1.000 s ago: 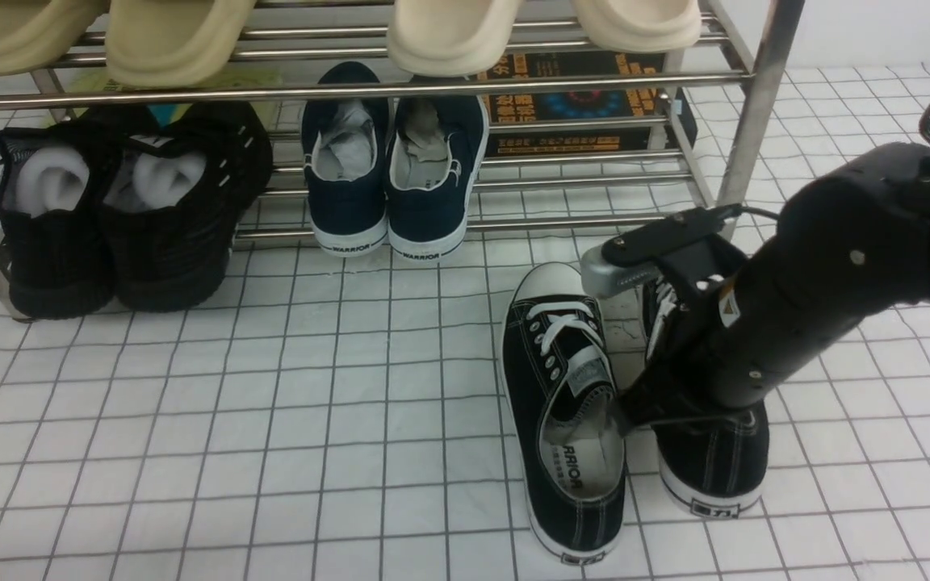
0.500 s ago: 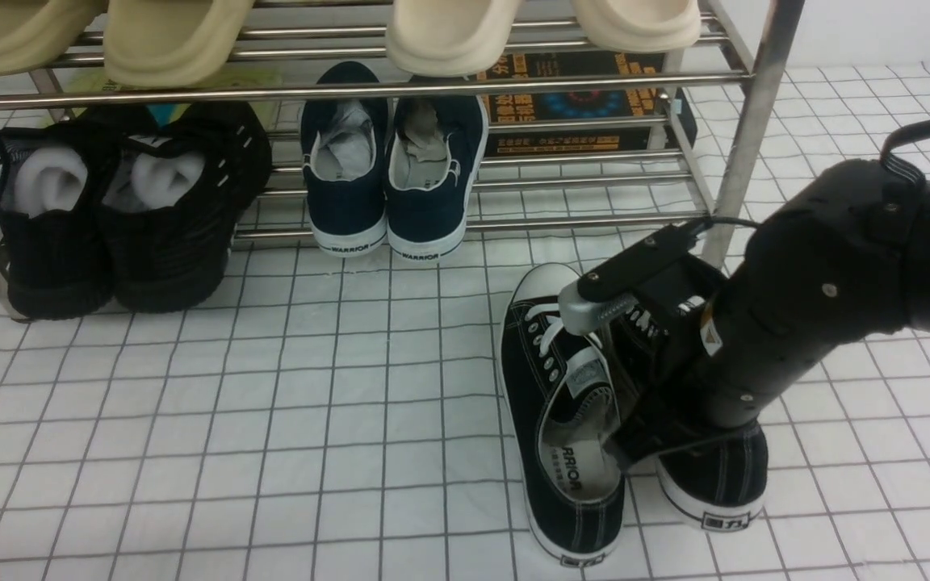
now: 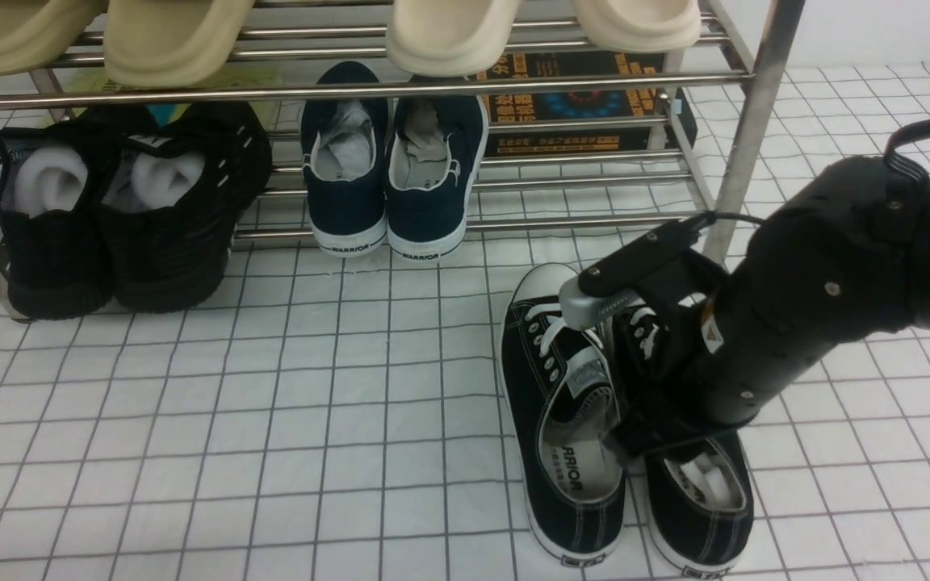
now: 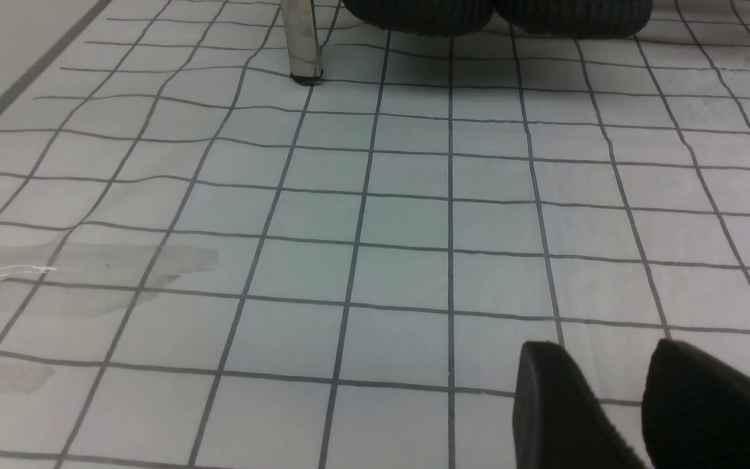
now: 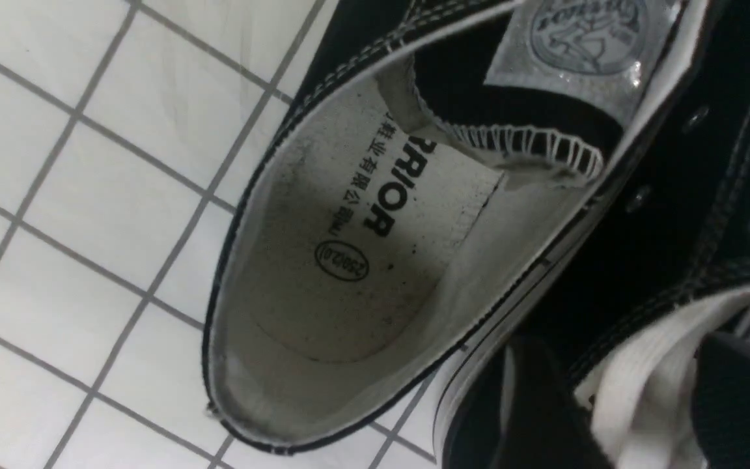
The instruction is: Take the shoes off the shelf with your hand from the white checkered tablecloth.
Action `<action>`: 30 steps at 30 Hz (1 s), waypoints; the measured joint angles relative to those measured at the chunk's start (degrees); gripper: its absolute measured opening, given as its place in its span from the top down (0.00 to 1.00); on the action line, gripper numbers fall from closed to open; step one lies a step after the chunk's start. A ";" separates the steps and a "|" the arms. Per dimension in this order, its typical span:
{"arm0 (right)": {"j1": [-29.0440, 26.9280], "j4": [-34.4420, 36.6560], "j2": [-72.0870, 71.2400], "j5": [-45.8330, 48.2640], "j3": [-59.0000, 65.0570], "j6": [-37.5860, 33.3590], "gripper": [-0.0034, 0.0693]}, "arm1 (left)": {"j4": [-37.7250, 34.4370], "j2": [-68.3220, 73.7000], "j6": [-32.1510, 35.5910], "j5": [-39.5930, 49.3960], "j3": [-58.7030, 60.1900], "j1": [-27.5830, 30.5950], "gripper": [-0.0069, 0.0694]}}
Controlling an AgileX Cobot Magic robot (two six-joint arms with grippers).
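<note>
My right gripper (image 5: 632, 391) is released, jaws apart astride one heel collar. Black canvas shoes (image 3: 566, 420), white rubber toes, lie below it on gridded cloth (image 3: 271, 420); the formerly tilted one now flat

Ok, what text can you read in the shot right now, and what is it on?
"WARRIOR": heel strips of the navy shoes.
"RRIOR", start hidden: insole of the black sneaker.
"250(2.0)": oval stamp, same insole.
Unreadable: insole's small characters, tongue label, box behind the shelf.
</note>
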 joint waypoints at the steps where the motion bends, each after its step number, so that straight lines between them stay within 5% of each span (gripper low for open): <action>1: 0.00 0.13 -0.14 1.27 -0.69 0.00 0.37 | 0.00 0.00 0.00 0.00 0.00 0.00 0.59; 4: 0.00 0.18 -2.16 5.93 -2.70 0.51 0.32 | 0.00 0.00 0.00 0.00 0.00 0.00 0.59; 8: 0.00 -0.54 -6.01 11.05 -4.41 1.10 0.38 | 0.00 0.00 0.00 0.00 0.00 0.00 0.59; 15: 0.00 -0.83 -24.00 22.36 -0.42 2.13 0.88 | 0.00 0.00 0.00 0.00 0.00 0.00 0.59; 17: 0.00 -0.70 -31.18 22.09 3.18 2.81 0.95 | 0.00 0.00 0.00 0.00 0.00 0.00 0.59; 21: 0.00 -0.70 -46.82 13.80 13.33 3.00 0.97 | 0.00 0.00 0.00 0.00 0.00 0.00 0.59; 30: 0.00 -0.78 -71.22 -21.26 39.67 3.00 0.97 | 0.00 0.00 0.00 0.00 0.00 0.00 0.59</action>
